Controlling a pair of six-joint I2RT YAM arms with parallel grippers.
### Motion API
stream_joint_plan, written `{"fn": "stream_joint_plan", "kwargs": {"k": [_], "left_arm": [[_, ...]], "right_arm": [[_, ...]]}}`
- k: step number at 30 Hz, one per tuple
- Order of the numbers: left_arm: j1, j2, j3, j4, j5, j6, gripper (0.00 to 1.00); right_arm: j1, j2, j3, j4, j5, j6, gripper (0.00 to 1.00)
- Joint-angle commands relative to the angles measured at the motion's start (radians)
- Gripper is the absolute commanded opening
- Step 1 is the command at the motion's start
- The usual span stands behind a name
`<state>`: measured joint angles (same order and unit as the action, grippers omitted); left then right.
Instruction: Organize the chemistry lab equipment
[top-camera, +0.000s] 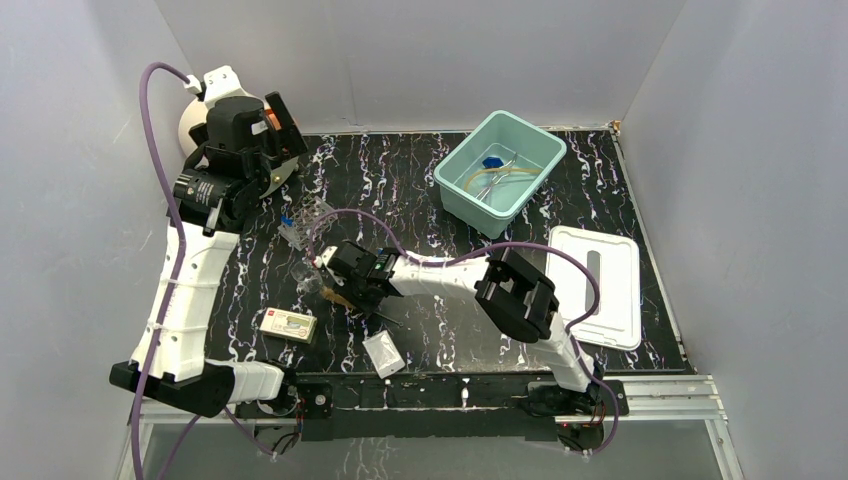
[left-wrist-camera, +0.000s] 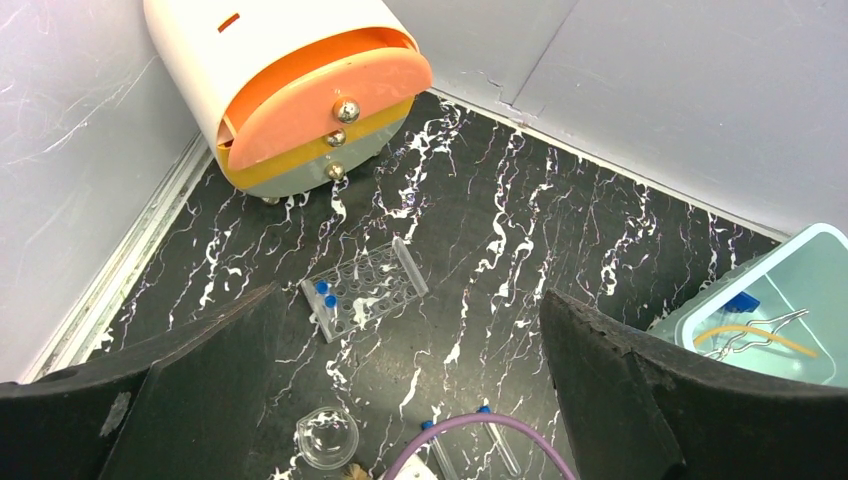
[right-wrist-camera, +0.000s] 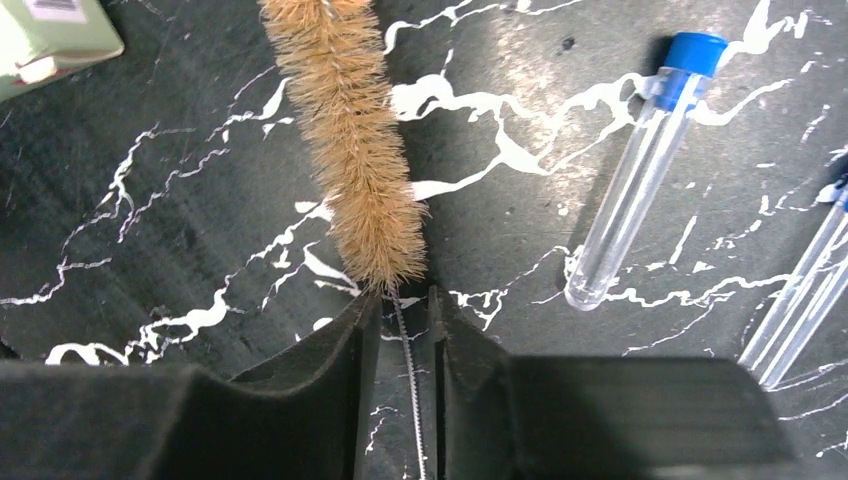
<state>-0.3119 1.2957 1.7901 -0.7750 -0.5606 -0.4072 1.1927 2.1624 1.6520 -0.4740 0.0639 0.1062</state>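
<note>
The brush (right-wrist-camera: 350, 140) lies flat on the black marbled table (right-wrist-camera: 150, 220). In the right wrist view its tan bristle head runs from the top centre of the frame down towards the middle. Its long axis is near vertical in that frame, leaning slightly to the upper left. The thin wire stem (right-wrist-camera: 410, 400) continues straight down from the bristle base and passes between the fingers (right-wrist-camera: 330, 400) of the right gripper (right-wrist-camera: 400, 300). The jaws stand narrowly apart, one on each side of the stem, with a sliver of table visible on both sides. No clamping contact shows.

The stem is aligned with the gripper's own axis, so the jaws need only come together across it. A capped test tube (right-wrist-camera: 640, 180) lies well to the right, outside the jaw line.

In the overhead view the right gripper (top-camera: 335, 285) sits left of centre. The left gripper (left-wrist-camera: 410, 295) is raised in the upper left, jaws wide apart and empty, so it is the farther arm.
</note>
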Motion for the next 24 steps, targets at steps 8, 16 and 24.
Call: {"fn": "stream_joint_plan", "kwargs": {"k": [8,16,24], "left_arm": [[-0.004,-0.032,-0.032,0.0,0.027,-0.012,0.98],[-0.003,-0.033,-0.029,0.002,0.091,-0.041,0.98],[-0.004,-0.041,-0.027,-0.003,0.124,-0.065,0.98]], "right_arm": [[0.005,-0.032,-0.007,0.003,0.102,-0.022,0.0],[-0.009,-0.223,-0.09,0.083,0.16,-0.042,0.0],[-0.112,-0.454,-0.184,0.202,0.255,0.046,0.0]]}}
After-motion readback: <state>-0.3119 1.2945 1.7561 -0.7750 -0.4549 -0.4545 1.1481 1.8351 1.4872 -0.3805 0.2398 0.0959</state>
